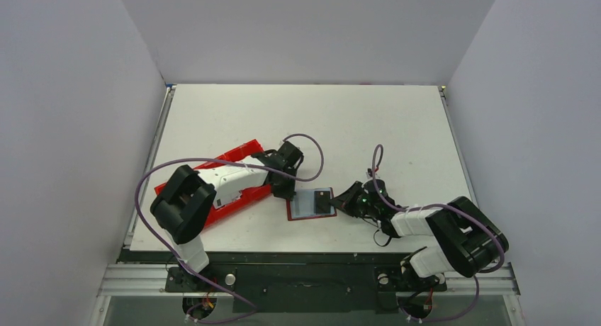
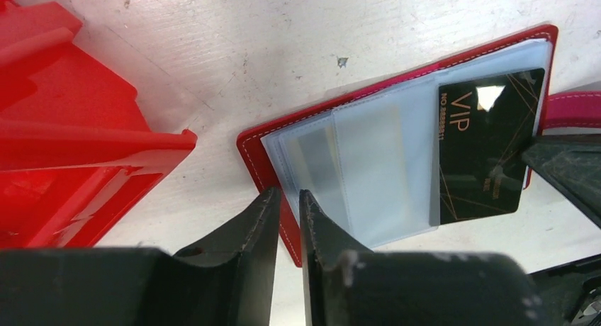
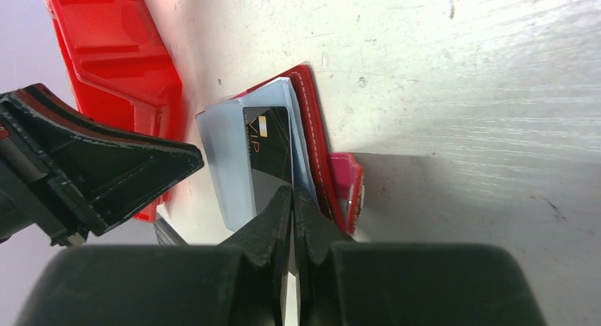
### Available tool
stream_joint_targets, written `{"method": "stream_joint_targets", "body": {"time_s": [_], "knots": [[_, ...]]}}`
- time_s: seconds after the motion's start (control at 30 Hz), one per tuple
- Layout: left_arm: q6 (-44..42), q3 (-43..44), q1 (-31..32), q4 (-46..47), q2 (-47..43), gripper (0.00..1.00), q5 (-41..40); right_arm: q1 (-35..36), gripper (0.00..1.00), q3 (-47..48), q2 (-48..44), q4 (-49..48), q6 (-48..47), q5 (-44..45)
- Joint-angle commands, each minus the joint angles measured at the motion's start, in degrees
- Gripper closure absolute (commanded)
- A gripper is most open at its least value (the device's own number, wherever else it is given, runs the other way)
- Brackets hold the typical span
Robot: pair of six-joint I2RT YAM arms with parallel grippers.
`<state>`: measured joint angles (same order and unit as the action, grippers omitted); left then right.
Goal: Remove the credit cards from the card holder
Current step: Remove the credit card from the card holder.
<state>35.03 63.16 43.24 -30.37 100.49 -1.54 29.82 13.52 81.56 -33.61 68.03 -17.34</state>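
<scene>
The card holder [image 1: 310,204] lies open and flat on the white tabletop [image 1: 319,120], between the two arms and just beside the bright red compartment tray [image 1: 244,150]. Its dark red cover faces down and its pale blue-grey sleeves [image 2: 368,170] face up.

In the left wrist view, a black VIP card [image 2: 489,149] with gold lettering lies at the strap end of the holder. Its inner edge lies on top of a translucent sleeve and is uncovered. The pink strap tab [image 2: 574,110] sticks out past that end onto the tabletop.

The right end effector [image 3: 292,195] reaches in from the strap side. Its fingers are pressed together on the outer edge of the black VIP card (only a hairline gap shows between them in the right wrist view).

The left end effector [image 2: 289,198] sits at the opposite end, over the cover's stitched border. Its fingers are drawn almost together, leaving a narrow slit. Whether they pinch the cover or merely press on it cannot be told. The tray lies under the left arm, close to the holder but not touching it.
</scene>
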Motion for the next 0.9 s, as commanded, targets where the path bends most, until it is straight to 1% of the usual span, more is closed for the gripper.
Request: {"method": "stream_joint_targets", "body": {"time_s": [0.0, 0.03, 0.1, 0.23, 0.4, 0.63, 0.87], "knots": [[-1.58, 4.58, -0.35, -3.62, -3.04, 0.81, -0.86, -0.55, 1.00, 1.59, -2.63, 3.15, -2.34, 1.86], [-1.60, 5.17, -0.31, -4.05, -3.38, 0.76, -0.66, -0.60, 1.00, 1.64, -3.05, 3.64, -2.50, 1.96], [-1.70, 6.06, -0.28, -4.63, -4.42, 0.69, -0.25, -0.75, 1.00, 1.71, -3.52, 4.10, -2.54, 1.84], [-1.64, 7.41, -0.29, -4.64, -6.12, 0.62, 2.47, -0.98, 1.00, 1.95, -4.75, 4.87, -2.38, 1.48], [-0.91, 8.32, -0.50, -3.03, -6.78, 0.58, 7.43, -1.59, 1.00, 2.98, -7.25, 7.09, -2.40, 0.88], [1.80, 7.05, -1.88, 1.27, -6.48, 0.57, 15.30, -2.80, 1.00, 3.51, -10.89, 9.31, -2.25, -0.10], [6.02, 3.96, -3.59, 8.53, -6.00, 0.54, 23.75, -3.86, 1.00, 4.39, -15.03, 10.06, -0.44, -1.85]]}}
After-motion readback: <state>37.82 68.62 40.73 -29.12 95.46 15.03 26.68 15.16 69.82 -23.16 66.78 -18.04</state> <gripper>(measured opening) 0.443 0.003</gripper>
